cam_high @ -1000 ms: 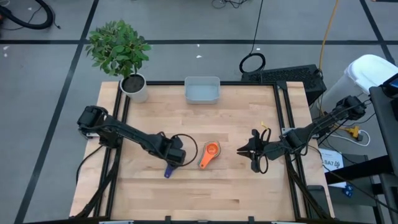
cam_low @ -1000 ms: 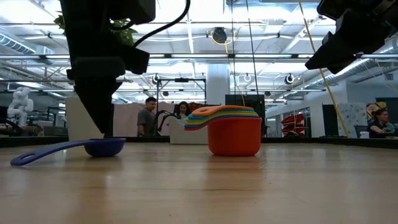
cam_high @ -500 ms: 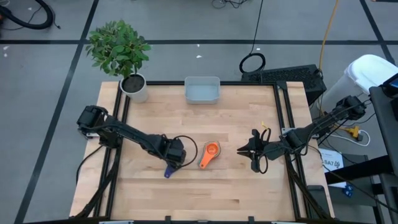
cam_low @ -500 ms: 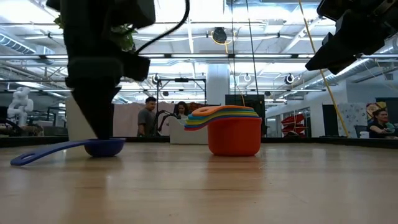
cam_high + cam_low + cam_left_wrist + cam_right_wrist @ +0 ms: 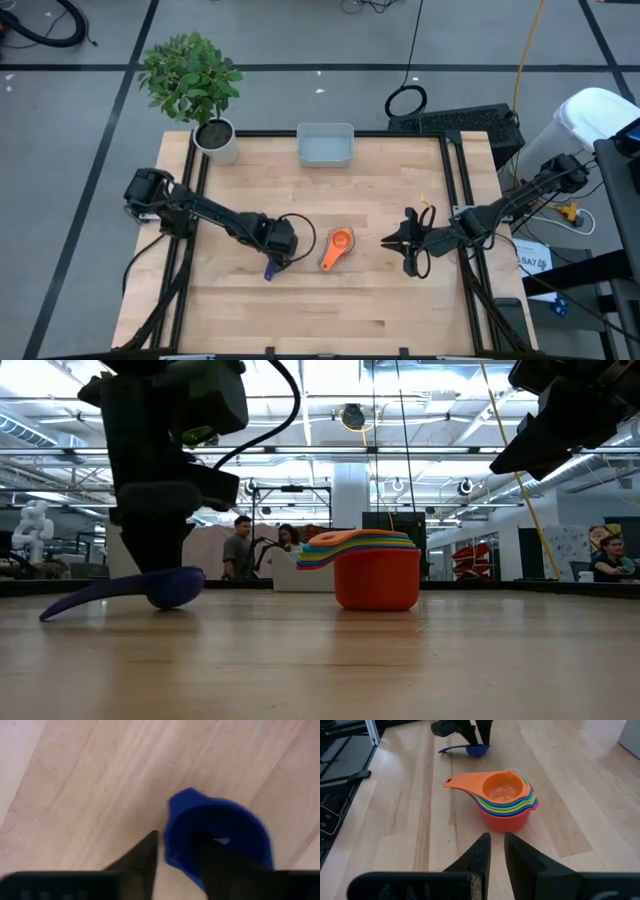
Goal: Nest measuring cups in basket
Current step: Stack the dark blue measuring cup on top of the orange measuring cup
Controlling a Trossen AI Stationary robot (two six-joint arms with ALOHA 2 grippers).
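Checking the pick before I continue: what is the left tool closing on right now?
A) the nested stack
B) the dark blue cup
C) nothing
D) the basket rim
B: the left tool is closing on the dark blue cup, which is tilted, its bowl on the table.

Dark blue cup (image 5: 160,588) tilted, nested stack (image 5: 339,243) mid-table — basket (image 5: 325,144) apart

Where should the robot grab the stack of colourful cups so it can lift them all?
Probably the fanned handles of the nested cup stack, coming from above. They jut out flat to one side, while the round red bottom cup looks wide for the right gripper.
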